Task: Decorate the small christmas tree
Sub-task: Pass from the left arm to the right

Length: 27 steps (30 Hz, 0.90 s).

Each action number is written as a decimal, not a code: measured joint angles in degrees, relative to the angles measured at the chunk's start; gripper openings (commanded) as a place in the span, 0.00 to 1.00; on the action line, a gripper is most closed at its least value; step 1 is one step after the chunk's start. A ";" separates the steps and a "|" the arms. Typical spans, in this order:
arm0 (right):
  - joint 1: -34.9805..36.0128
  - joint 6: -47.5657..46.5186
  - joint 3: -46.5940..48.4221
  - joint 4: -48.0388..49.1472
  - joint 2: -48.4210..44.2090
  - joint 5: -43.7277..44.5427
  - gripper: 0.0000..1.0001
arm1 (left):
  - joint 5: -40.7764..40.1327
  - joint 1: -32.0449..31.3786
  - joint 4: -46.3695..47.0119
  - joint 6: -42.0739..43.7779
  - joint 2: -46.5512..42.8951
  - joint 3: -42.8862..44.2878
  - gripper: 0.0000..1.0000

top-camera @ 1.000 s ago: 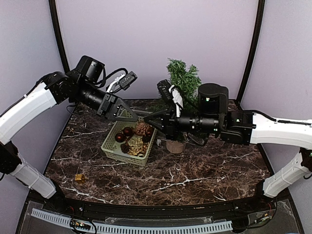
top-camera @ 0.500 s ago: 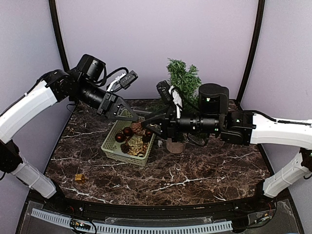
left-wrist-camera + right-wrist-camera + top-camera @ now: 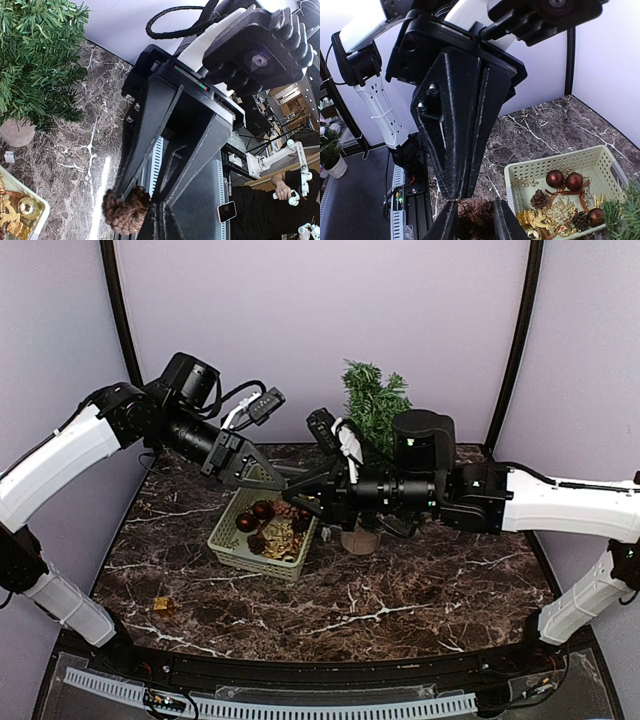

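The tree (image 3: 375,405) was seen upright at the back of the desk (image 3: 400,610), partly hidden behind the right arm (image 3: 480,502), with the basket (image 3: 225,540) just beside it on the left. Above the basket a cone (image 3: 125,210) was pinched between the tips of the right gripper (image 3: 476,220). The left gripper (image 3: 462,195) was pressed together, its tips touching the cone's top; whether a hanging loop was caught there could not be told. For the hand-over to go well, one grip would have to be made sure before the other was let go. A stiff outer branch would best be chosen, so that the tree was not tipped.
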 measured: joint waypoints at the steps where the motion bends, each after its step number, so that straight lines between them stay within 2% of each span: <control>1: 0.04 -0.15 0.11 -0.09 0.13 0.13 0.22 | 0.02 0.00 0.00 0.02 0.02 0.00 0.00; 8: 0.22 -1.01 0.61 -0.37 1.07 0.37 0.13 | 0.04 0.00 -0.09 0.24 0.15 0.00 0.00; 14: 0.37 -1.44 0.74 -0.48 1.16 0.35 0.00 | 0.07 0.00 -0.17 0.37 0.35 0.00 0.00; 21: 0.48 -1.53 0.66 -0.22 1.16 0.61 0.00 | 0.02 0.02 -0.13 0.37 0.35 0.00 0.00; 22: 0.48 -1.51 0.46 0.15 1.14 0.83 0.00 | -0.02 0.02 -0.13 0.37 0.35 0.00 0.03; 24: 0.48 -1.38 -0.24 1.16 1.03 1.40 0.00 | -0.37 0.02 -0.11 0.35 0.35 0.00 0.24; 27: 0.48 -0.83 -1.68 2.80 0.46 3.48 0.00 | -1.14 0.00 0.55 0.33 0.26 -0.11 0.47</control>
